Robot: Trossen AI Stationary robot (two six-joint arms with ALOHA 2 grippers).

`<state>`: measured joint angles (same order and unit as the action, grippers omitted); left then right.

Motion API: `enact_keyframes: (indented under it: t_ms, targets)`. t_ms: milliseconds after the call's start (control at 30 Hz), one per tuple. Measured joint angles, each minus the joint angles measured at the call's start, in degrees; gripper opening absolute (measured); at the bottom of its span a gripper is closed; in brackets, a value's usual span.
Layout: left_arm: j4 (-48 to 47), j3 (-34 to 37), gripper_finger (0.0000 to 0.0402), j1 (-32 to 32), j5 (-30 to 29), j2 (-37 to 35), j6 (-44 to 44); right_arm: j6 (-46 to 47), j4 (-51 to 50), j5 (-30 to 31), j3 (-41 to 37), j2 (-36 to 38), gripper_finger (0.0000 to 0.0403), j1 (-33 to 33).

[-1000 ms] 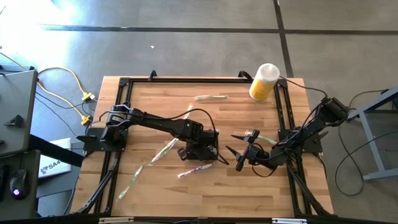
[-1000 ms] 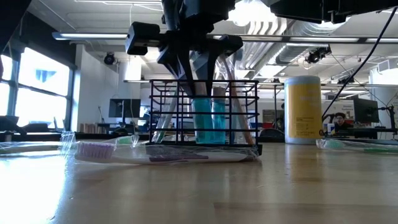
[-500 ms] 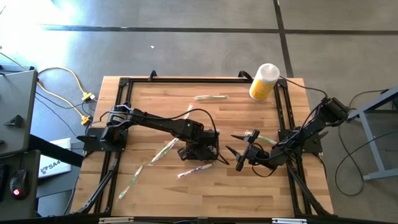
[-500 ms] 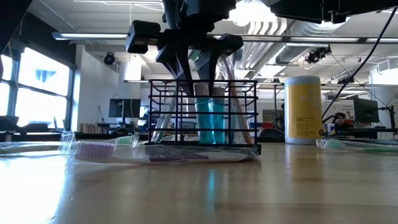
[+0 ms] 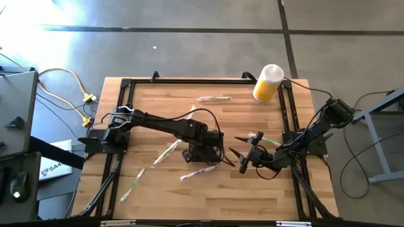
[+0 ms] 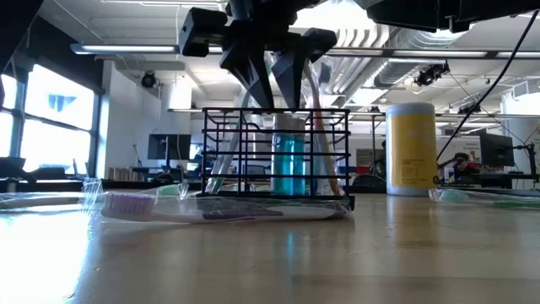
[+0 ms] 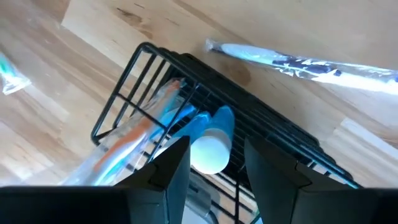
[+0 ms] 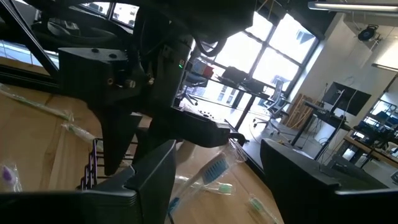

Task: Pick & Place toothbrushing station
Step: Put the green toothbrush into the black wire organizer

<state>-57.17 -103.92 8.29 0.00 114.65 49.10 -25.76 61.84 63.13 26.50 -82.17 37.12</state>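
While left gripper (image 6: 272, 80) hangs just above toothbrushing station (image 6: 277, 153), fingers parted and holding nothing, station sits upright at centre of worktop (image 5: 158, 195) in high view. Blue tube (image 7: 208, 140) and wrapped toothbrushes (image 7: 134, 140) inside. Another wrapped toothbrush (image 6: 224, 208) lying against station's front. Right gripper (image 5: 243, 153) right of centre, wide apart, empty. Yellow bottle (image 5: 267, 82) upper right.

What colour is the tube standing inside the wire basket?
Blue tube with a white cap; the left wrist view shows it best.
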Motion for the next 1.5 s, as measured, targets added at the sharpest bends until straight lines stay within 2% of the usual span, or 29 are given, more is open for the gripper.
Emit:
enact_keyframes:
  t_ms: [133, 633, 900, 1100, 1167, 1300, 1400, 1500]
  targets:
    - [-0.02, 0.00, 0.0145, 0.02, -2.17, 0.00, 0.08, 0.02, 0.00, 0.00, 0.02, 0.00, 0.0226, 0.01]
    - [-1.70, -0.19, 0.0145, 1.62, -3.41, -0.07, 0.09, 0.00, 0.00, 0.00, 0.00, 0.00, 0.0226, -0.01]
    - [-3.53, -5.06, 0.0145, 2.55, -5.46, -0.20, -0.11, 0.00, 0.00, 0.07, 0.00, 0.00, 0.0226, -0.01]
    - [-10.67, -10.96, 0.0145, 4.21, -9.04, -0.24, -0.85, -0.02, -0.03, 1.81, 0.00, 0.00, 0.0226, -0.01]
    - [-14.83, -13.78, 0.0145, 5.26, -11.77, -0.24, -6.00, 0.01, -0.14, 1.99, 0.00, 0.00, 0.0226, 0.01]
    - [-26.28, -22.10, 0.0145, 7.38, -14.80, -0.24, -23.78, 0.24, -0.35, 3.50, 0.00, 0.00, 0.0226, 0.07]
    - [-32.95, -27.00, 0.0145, 8.54, -11.10, -0.24, -36.52, 0.24, -0.37, 4.55, 0.00, 0.00, 0.0226, 0.07]
    - [-32.43, -27.58, 0.0145, 8.81, -4.20, -1.72, -42.12, -1.15, -0.70, 8.45, 0.43, 0.81, 0.0226, 1.51]
